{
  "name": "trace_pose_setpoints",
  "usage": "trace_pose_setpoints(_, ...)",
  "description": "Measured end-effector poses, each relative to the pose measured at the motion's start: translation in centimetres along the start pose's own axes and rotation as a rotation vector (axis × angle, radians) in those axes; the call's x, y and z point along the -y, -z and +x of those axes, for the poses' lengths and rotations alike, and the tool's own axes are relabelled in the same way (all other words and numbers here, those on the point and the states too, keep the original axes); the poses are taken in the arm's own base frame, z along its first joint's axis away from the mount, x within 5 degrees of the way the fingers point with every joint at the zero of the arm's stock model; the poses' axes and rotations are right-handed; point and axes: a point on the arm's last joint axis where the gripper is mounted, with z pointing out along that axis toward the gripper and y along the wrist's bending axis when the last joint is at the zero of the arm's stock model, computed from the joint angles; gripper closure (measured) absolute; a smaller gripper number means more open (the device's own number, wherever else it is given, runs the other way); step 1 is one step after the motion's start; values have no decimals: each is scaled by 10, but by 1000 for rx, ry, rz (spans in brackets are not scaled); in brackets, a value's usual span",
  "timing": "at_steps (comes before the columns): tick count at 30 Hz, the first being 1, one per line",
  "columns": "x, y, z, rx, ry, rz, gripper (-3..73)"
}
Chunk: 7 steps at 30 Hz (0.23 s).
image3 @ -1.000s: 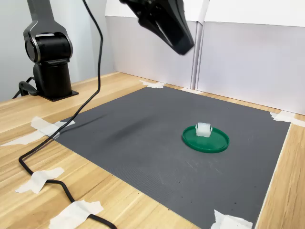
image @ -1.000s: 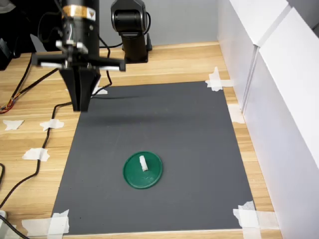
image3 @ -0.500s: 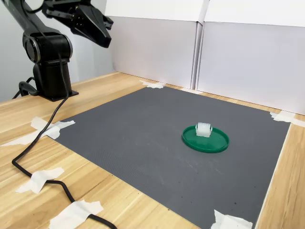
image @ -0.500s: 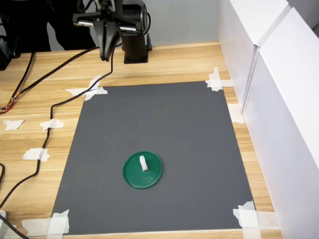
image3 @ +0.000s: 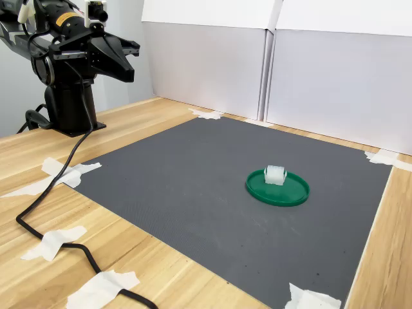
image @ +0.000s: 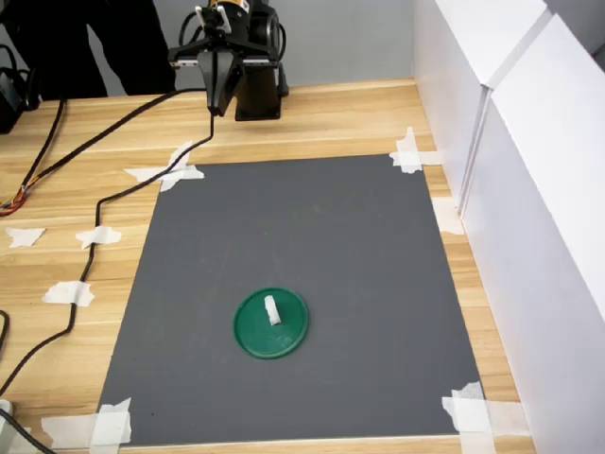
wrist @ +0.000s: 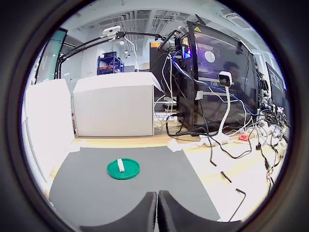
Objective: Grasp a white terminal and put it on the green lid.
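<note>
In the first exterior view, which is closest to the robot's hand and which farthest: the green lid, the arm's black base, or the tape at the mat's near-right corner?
From the hand:
1. Black base, right beside it.
2. Green lid, mid-mat, holding the white terminal.
3. Corner tape, farthest.

This is a robotics lab or test room. A dark mat (image: 302,284) is taped at its corners to a wooden bench (image: 331,118), walled off by plain white boards (image3: 322,77). In the wrist view, a tall computer rack (wrist: 212,82) trails bundles of cables (wrist: 251,145) over the bench, and camera booms (wrist: 96,41) reach out under an open ceiling.
</note>
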Motion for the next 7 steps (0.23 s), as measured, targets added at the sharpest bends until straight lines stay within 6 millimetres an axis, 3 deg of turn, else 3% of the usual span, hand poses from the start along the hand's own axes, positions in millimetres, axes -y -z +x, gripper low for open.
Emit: trace_pose_setpoints(7, 0, 2, -1, 21, 7, 2, 711)
